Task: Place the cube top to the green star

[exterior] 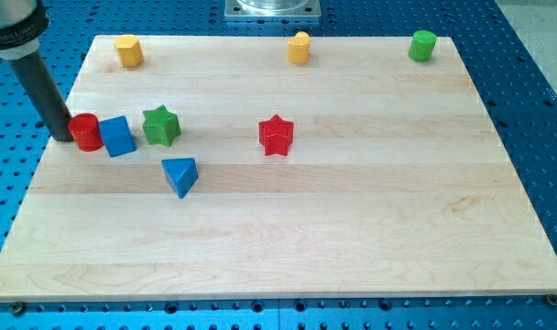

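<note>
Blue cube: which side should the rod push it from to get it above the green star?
Probably its bottom face, pushing toward the view's top, then rightward. The blue cube sits left of the green star, beside the red cylinder. My tip is left of that cylinder.

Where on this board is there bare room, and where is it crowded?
Free: everything below the blue wedge and right of the red star. Crowded: the left edge, where my tip, red cylinder, blue cube and green star line up.
</note>
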